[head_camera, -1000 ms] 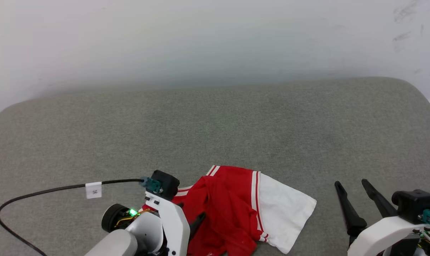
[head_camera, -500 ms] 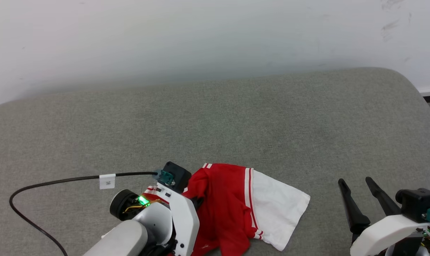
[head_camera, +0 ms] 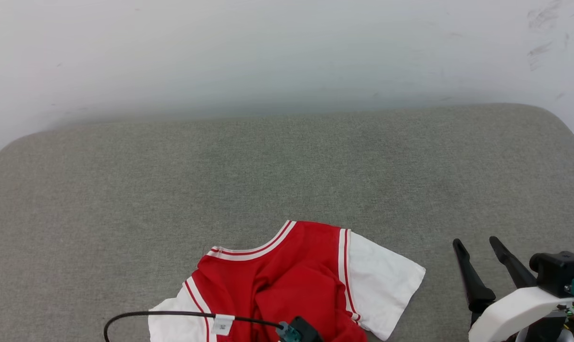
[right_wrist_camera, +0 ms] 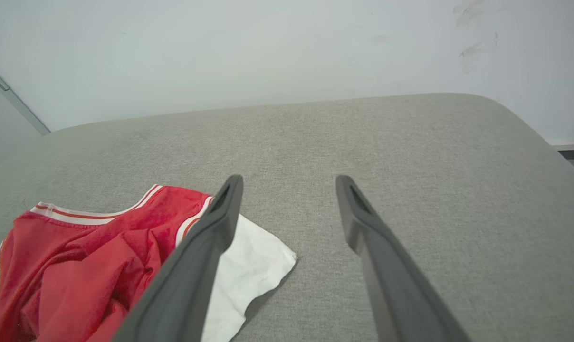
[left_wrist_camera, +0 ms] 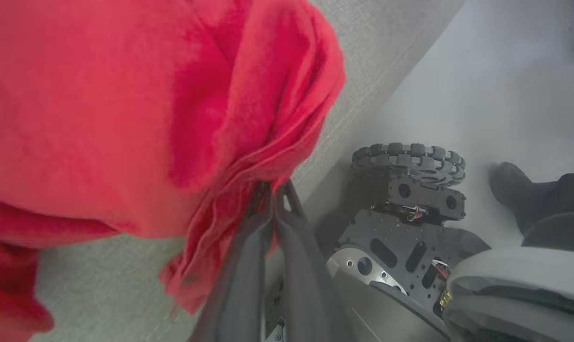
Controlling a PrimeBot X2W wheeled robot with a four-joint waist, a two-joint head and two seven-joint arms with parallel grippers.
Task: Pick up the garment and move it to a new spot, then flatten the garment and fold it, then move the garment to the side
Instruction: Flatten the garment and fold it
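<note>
The garment (head_camera: 287,275), red with white sleeves and red-and-white striped trim, lies crumpled near the front edge of the grey cushion. Its collar faces away from me. In the left wrist view my left gripper (left_wrist_camera: 271,187) is shut on a bunched fold of the garment's (left_wrist_camera: 101,104) red cloth, right at the cushion's edge. My right gripper (head_camera: 474,242) stands open at the lower right, to the right of the white sleeve and apart from it. The right wrist view has the right gripper (right_wrist_camera: 289,180) with nothing between its fingers and the garment (right_wrist_camera: 92,256) at lower left.
The grey cushion (head_camera: 287,166) runs wide behind the shirt up to a white wall. A black cable (head_camera: 163,314) from my left wrist crosses the shirt's near side. Below the cushion edge are my wheeled base (left_wrist_camera: 406,190) and a person's foot (left_wrist_camera: 510,180) on the floor.
My left gripper has shut on the red cloth. The left arm has drawn back to the head view's bottom edge, uncovering the collar and left sleeve. The right arm has stayed put.
</note>
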